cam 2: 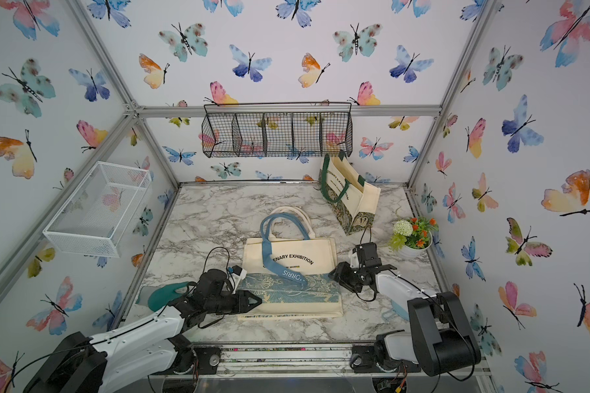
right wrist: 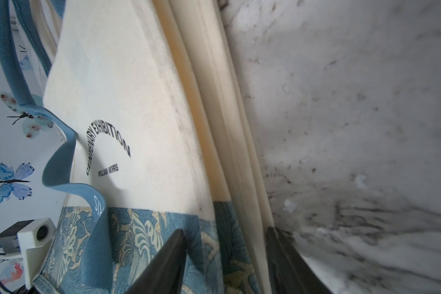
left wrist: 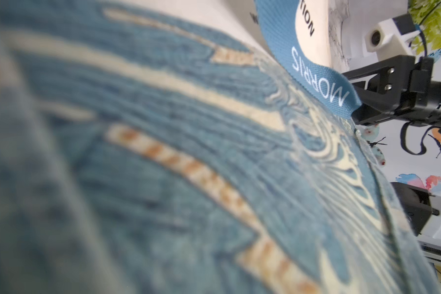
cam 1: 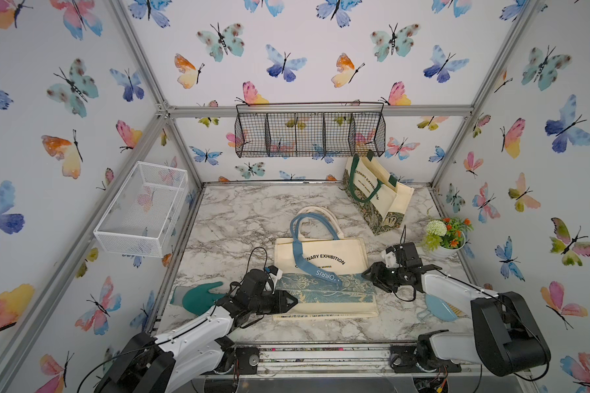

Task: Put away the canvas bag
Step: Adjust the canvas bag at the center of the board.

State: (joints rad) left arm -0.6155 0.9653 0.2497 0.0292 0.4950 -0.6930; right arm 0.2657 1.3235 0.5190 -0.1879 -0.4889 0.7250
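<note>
top views: bag point(cam 1: 321, 251) lies flat mid-table point(cam 1: 239, 211), handles toward the back wall, blue patterned band point(cam 1: 324, 289) toward the robot. a blue strap point(cam 1: 315, 268) runs slantwise across its face. left gripper point(cam 1: 292, 301) sits at the band's left edge; its own body hides the jaws, so the gap and any hold cannot be told. left wrist view: blurred patterned cloth fills nearly everything. right gripper point(cam 1: 367, 274) is at the bag's right edge. right wrist view: its fingers point(right wrist: 168, 257) stand partly apart with the bag's layered side edge between them, one over the band, one by the marble; whether they pinch it cannot be told. green bag point(cam 1: 375, 194) stands upright at back right, under the black basket point(cam 1: 310, 134). glove point(cam 1: 198, 297) lies beside the left arm. plant point(cam 1: 445, 234) is at the right edge.
</note>
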